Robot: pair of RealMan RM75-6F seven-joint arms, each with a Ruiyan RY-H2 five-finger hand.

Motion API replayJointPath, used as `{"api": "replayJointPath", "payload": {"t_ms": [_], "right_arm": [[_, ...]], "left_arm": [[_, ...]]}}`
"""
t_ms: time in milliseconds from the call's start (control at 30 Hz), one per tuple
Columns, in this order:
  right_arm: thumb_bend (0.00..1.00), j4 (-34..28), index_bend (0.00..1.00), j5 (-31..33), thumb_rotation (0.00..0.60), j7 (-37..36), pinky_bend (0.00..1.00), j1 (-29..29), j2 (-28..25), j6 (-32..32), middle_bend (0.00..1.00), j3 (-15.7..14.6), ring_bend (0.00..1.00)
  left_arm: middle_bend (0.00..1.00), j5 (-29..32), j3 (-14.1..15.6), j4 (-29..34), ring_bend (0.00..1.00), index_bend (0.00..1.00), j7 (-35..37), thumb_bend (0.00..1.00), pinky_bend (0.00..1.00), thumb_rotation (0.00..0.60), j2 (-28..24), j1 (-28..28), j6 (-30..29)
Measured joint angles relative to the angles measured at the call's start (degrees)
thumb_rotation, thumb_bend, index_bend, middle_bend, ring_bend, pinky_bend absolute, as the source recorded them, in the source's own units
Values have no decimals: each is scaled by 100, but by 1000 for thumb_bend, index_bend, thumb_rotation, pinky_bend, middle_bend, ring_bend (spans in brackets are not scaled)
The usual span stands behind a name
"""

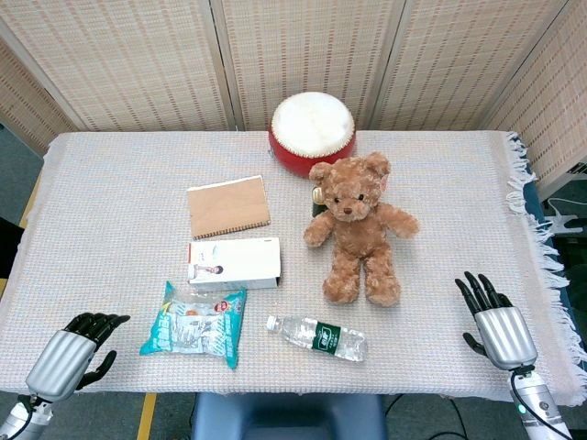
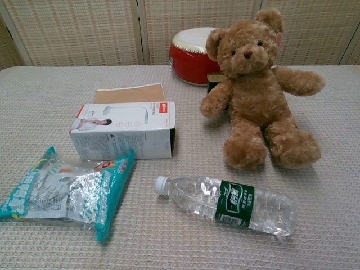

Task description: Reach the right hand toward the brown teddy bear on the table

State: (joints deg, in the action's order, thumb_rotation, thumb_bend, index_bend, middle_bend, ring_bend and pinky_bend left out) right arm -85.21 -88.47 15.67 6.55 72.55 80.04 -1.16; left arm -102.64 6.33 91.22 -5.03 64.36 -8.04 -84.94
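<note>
The bear point(image 1: 359, 226) is sitting upright near the middle of the table point(image 1: 110, 211), a little toward the robot's right, facing the robot with its arms spread and its legs stretched forward. In the chest view the bear point(image 2: 256, 90) is filling the upper right, with a small dark object partly hiding behind its side; what that object is cannot be told.

The right hand point(image 1: 495, 325) is hovering near the front right corner of the table, palm down, its fingers extended and slightly apart, pointing away from the robot. It is holding nothing and is well apart from the bear, off to the bear's left and nearer the robot. The left hand point(image 1: 75, 353) is hovering at the front left corner, its fingers loosely spread and gripping nothing. Neither hand is showing in the chest view.

A red drum point(image 1: 312, 133) with a white top is standing just behind the bear, by the far edge. A brown notebook point(image 1: 228, 206) is lying left of the bear, and a white box point(image 1: 234, 263) is lying just in front of the notebook. A teal snack bag point(image 1: 195, 323) is lying in front of the box. A bottle point(image 1: 317, 337) with a green label is lying on its side in front of the bear, its cap pointing left.
</note>
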Motion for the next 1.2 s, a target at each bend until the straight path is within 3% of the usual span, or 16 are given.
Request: {"api": "replayJointPath", "payload": {"t_ms": [300,567,867,933,1033,1200], "right_arm": [[95,172,0,-240,600,-261,311,-67,64,342,0,18,0],[95,467,0,-366,600,-212,168,-60,257,522,0,113,0],[95,679,4,-389,600,-346,152,88,412,332,24,156,0],[95,721,31,-351,600,-448,152,165,479,297,42,251,0],[94,902,153,-398,600,-545,172,354,637,351,100,453,11],[95,1690,235,-635,600,-569,222,644,1128,816,129,801,40]], "left_arm": [[251,-78,14,6,247,202,-48,441,276,600,13,-16,-3],[254,47,-15,-89,247,203,47,442,276,600,43,-79,147],[260,36,18,23,247,204,47,441,276,600,-39,12,-3],[261,23,24,41,248,204,-3,441,277,600,-40,23,-13],[261,15,40,66,248,205,-86,441,276,600,-38,21,37],[262,48,34,81,247,205,-117,441,277,600,-30,2,107]]}}
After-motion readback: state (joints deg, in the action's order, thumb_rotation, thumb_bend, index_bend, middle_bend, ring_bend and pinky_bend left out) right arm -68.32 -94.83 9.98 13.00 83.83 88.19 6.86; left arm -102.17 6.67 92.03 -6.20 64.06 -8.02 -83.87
